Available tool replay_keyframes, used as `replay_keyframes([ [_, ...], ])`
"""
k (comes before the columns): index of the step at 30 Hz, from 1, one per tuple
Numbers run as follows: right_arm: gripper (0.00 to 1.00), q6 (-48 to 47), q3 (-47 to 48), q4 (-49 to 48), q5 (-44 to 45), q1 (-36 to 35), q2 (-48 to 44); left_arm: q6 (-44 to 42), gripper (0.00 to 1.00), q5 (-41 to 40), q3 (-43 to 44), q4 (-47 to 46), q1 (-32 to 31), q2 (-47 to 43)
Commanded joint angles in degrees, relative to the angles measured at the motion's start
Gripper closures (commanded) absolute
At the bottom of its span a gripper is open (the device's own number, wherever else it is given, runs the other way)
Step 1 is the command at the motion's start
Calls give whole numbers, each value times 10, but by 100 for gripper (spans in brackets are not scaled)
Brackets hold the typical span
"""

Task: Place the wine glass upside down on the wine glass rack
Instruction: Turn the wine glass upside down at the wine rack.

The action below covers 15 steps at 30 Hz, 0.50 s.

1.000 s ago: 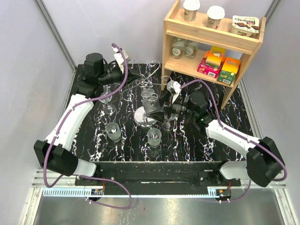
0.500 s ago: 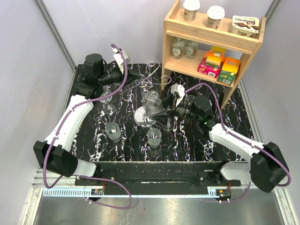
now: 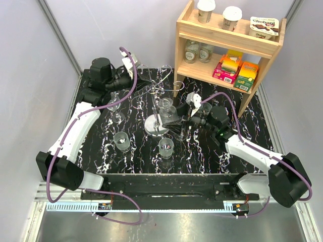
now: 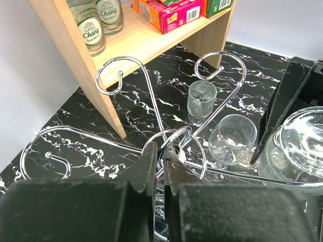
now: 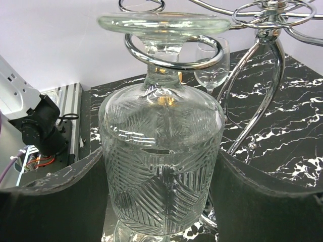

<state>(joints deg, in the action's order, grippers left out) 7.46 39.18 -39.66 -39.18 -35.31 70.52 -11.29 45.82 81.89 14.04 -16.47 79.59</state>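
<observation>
The silver wire wine glass rack (image 3: 156,126) stands mid-table. My left gripper (image 3: 146,84) is shut on its top wire, seen between the fingers in the left wrist view (image 4: 162,156). The cut-pattern wine glass (image 5: 161,151) hangs upside down. Its stem passes through a curled rack arm (image 5: 176,64) and its foot (image 5: 164,21) lies above the curl. My right gripper (image 5: 161,166) has both fingers against the bowl's sides. It also shows in the top view (image 3: 174,120), with the glass (image 3: 165,108) to the right of the post. The glass also shows in the left wrist view (image 4: 303,143).
A wooden shelf unit (image 3: 181,50) with bottles, boxes and cups stands at the back right. An upright wine glass stands left of the rack. Tumblers stand at the front (image 3: 121,140) (image 3: 166,146), and a small one is on the right (image 3: 206,107).
My right gripper and the glass have shifted a little to the right, away from the rack's post. The left arm has not moved.
</observation>
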Motion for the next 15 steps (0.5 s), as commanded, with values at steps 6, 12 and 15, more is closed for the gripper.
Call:
replay_keyframes([
  [6, 67, -19, 15, -31, 21, 4, 7, 3, 100, -21, 3, -12, 10, -12],
  [12, 52, -18, 27, -21, 16, 3, 15, 2, 100, -21, 6, -12, 11, -12],
  [15, 43, -20, 31, -12, 17, 3, 19, 2, 100, -21, 6, -10, 10, -10],
])
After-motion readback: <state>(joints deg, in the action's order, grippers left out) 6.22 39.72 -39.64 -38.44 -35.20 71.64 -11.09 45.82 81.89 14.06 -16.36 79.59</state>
